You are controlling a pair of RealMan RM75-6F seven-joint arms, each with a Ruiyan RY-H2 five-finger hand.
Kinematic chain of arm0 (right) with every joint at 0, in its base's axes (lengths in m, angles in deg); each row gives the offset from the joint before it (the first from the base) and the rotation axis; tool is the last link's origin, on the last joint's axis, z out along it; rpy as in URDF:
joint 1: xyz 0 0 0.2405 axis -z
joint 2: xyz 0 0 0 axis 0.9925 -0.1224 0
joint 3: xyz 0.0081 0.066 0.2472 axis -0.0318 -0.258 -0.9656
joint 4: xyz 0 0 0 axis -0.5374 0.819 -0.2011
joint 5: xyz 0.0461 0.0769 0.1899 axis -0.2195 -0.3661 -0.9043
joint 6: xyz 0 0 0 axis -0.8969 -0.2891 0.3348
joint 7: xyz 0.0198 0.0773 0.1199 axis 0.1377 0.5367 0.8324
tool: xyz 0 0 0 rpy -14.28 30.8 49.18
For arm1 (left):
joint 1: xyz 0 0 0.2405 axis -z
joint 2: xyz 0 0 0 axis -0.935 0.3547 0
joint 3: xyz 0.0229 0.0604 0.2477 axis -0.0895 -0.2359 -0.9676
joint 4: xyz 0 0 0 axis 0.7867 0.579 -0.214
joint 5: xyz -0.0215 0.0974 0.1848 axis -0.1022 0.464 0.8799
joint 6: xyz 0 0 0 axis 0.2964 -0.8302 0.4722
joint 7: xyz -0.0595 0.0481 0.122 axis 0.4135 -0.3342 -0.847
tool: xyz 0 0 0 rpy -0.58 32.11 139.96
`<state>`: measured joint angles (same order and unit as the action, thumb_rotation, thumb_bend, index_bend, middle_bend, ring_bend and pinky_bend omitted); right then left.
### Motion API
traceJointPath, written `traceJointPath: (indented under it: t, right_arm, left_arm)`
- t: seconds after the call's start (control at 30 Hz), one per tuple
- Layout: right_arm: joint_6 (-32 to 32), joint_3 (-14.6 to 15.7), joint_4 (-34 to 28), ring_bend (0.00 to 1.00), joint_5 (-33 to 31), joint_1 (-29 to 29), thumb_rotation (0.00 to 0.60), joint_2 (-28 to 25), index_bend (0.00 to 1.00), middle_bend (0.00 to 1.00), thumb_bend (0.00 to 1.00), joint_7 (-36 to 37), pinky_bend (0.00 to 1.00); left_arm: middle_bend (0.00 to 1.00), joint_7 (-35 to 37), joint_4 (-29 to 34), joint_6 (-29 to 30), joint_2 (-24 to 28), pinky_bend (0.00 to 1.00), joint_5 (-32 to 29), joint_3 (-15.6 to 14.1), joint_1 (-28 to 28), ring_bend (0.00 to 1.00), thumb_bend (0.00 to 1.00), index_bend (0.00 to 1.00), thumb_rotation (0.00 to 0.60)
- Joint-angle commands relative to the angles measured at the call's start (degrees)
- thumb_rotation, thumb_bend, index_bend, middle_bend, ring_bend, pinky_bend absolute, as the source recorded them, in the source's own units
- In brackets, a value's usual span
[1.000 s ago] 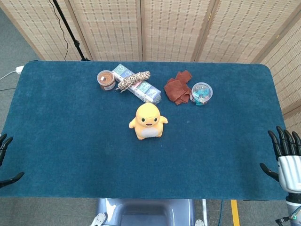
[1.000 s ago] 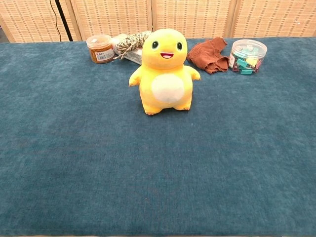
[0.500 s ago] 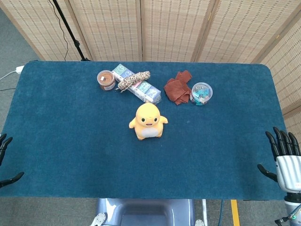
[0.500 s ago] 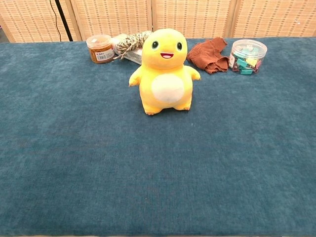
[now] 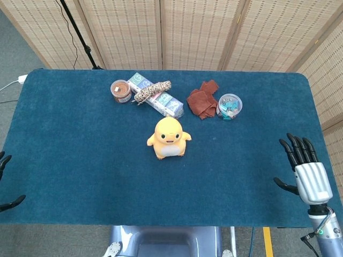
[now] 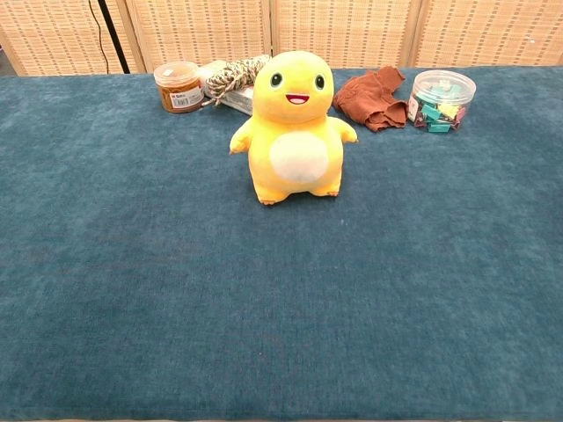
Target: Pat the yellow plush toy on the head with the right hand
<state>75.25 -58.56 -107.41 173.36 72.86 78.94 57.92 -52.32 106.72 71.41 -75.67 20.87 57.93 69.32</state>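
The yellow plush toy (image 5: 169, 138) stands upright near the middle of the blue table, facing the front edge; the chest view shows the plush toy (image 6: 294, 127) with its smiling face and white belly. My right hand (image 5: 303, 170) hovers over the table's right front corner, fingers spread and empty, far right of the toy. Only the dark fingertips of my left hand (image 5: 6, 181) show at the left edge of the head view, apart and holding nothing. Neither hand appears in the chest view.
Behind the toy lie a brown-lidded jar (image 5: 121, 90), a rope bundle (image 5: 153, 90) on a flat box (image 5: 161, 99), a rust-red cloth (image 5: 203, 99) and a clear tub of clips (image 5: 230, 106). Woven screens stand behind the table (image 5: 80, 155).
My right hand has moved left and forward, from the right edge of the head view in over the table's corner. The toy and left hand have stayed put.
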Motion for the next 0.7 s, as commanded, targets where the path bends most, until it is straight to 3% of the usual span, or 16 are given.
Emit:
traceJointPath:
  t: [0.03,0.37,0.53,0.7]
  right_arm:
    - [-5.39,-3.44,-5.29,0.00,-0.90,-5.37,0.600,-1.31,0.00,0.00,0.00,-1.09,0.00]
    - [-21.10,-9.75,-16.22,0.00,-10.79,-16.79,0.600,-5.38,0.00,0.00,0.00,0.59,0.00]
    - [-27.15,-13.04,-16.31,0.00,-16.90,-23.66,0.600,-3.65,0.00,0.00,0.00,-3.38,0.00]
    - [-30.82,-14.43,-13.58,0.00,-21.95,-29.07,0.600,-0.15,0.00,0.00,0.00,-7.23,0.00]
  left_arm:
    - [0.00,-0.55,0.21,-0.34,-0.09,0.00,-0.11,0.00,0.14,0.00,0.00,0.00,0.600]
    - [0.00,-1.78,0.83,-1.46,-0.22,0.00,-1.01,0.30,0.61,0.00,0.00,0.00,0.600]
    - [0.00,-2.54,1.17,-2.11,-0.31,0.00,-1.35,0.36,0.90,0.00,0.00,0.00,0.600]
    - [0.00,-2.79,1.39,-2.36,-0.33,0.00,-1.75,0.47,0.95,0.00,0.00,0.00,0.600]
